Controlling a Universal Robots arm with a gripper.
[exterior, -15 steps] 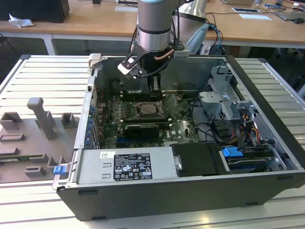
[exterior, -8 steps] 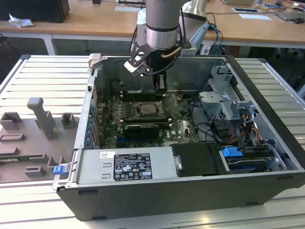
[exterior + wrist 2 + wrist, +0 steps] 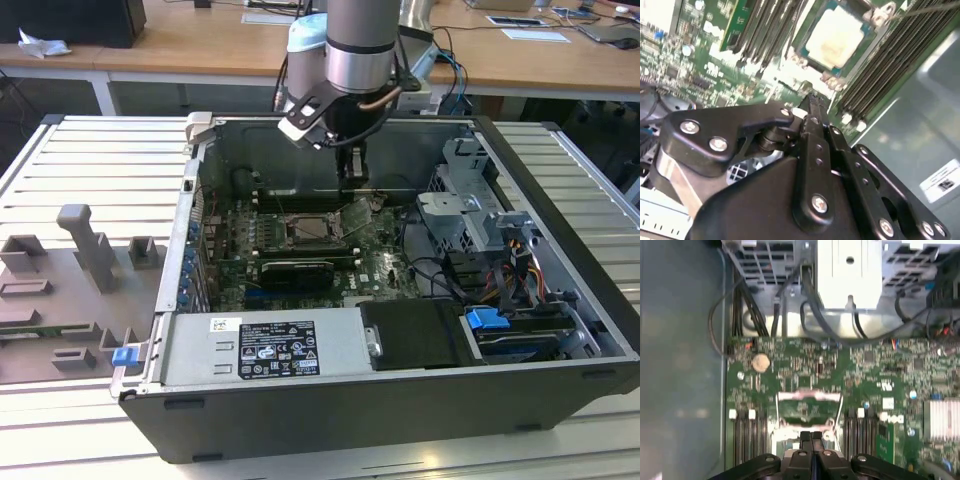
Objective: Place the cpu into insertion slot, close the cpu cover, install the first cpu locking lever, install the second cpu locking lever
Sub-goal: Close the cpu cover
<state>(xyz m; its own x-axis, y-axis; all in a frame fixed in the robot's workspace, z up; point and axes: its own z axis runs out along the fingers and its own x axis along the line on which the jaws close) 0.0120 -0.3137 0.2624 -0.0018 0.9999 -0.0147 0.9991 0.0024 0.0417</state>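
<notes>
The cpu [image 3: 837, 37], a pale silvery-beige square, lies in the insertion slot [image 3: 871, 21] on the green board. In the exterior view the insertion slot [image 3: 313, 231] sits mid-board inside the open computer case. The cpu cover [image 3: 357, 213], a thin metal frame, stands tilted up at the slot's edge on the exterior view's right. The cpu cover [image 3: 809, 396] is just ahead of the fingertips in the first wrist view. My gripper [image 3: 352, 172] hangs above the slot's right side in the exterior view. Its fingers [image 3: 806, 439] are pressed together, shut on nothing, a little short of the slot's rim.
Long memory slots [image 3: 892, 55] flank the socket on both sides. A drive cage [image 3: 470, 205] with cable bundles [image 3: 805, 300] stands at the exterior view's right. The power supply [image 3: 265, 345] is at the front. The case walls [image 3: 300, 140] enclose the board. Grey fixtures [image 3: 85, 250] lie outside.
</notes>
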